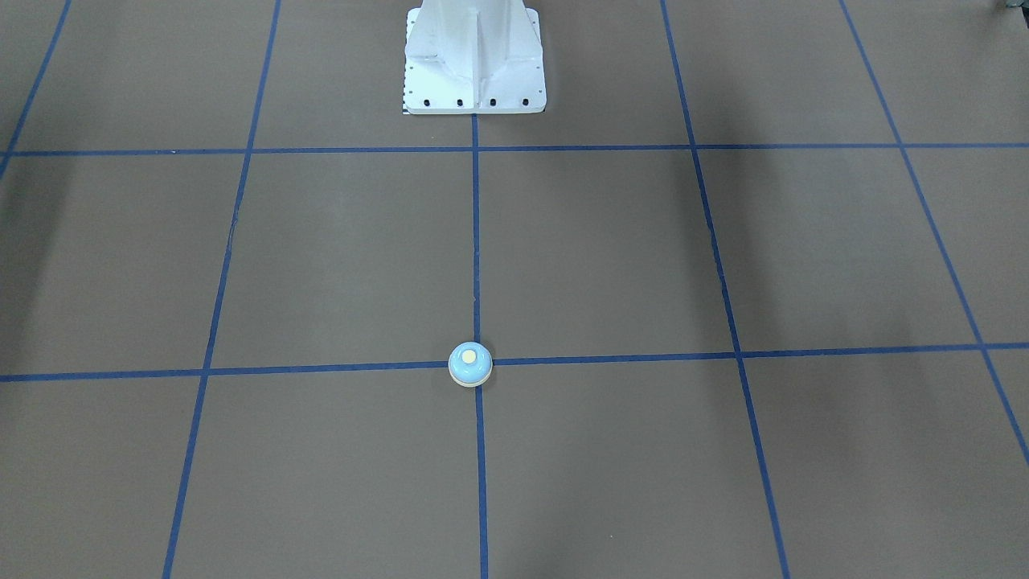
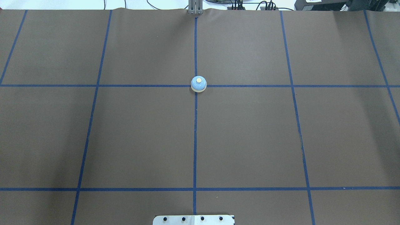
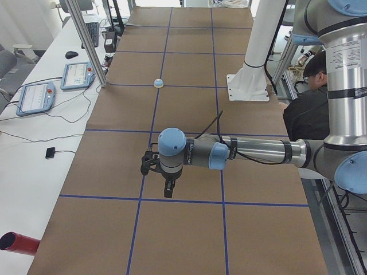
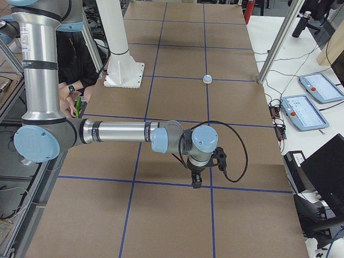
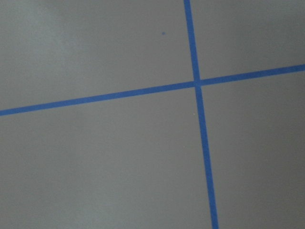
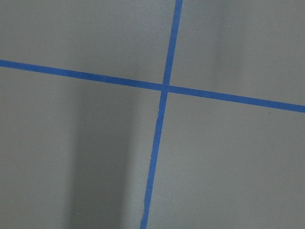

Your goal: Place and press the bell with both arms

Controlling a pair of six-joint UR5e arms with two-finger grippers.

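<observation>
The light-blue bell point(image 1: 470, 363) with a cream button stands upright on a crossing of blue tape lines, on the table's centre line point(image 2: 198, 83), far from both arms. It also shows small in the exterior left view point(image 3: 159, 83) and the exterior right view point(image 4: 207, 79). My left gripper point(image 3: 170, 192) hangs fingers-down over the near end of the table. My right gripper point(image 4: 196, 181) hangs the same way at the other end. Neither shows in the overhead, front or wrist views, so I cannot tell whether they are open or shut.
The white bolted pedestal point(image 1: 474, 64) stands at the robot's edge of the table point(image 2: 193, 219). The brown mat point(image 2: 250, 131) carries a blue tape grid. Teach pendants point(image 3: 37, 97) lie on the side bench. A seated person point(image 3: 304, 109) is beside the pedestal. A metal post point(image 3: 94, 51) stands at the table's far edge.
</observation>
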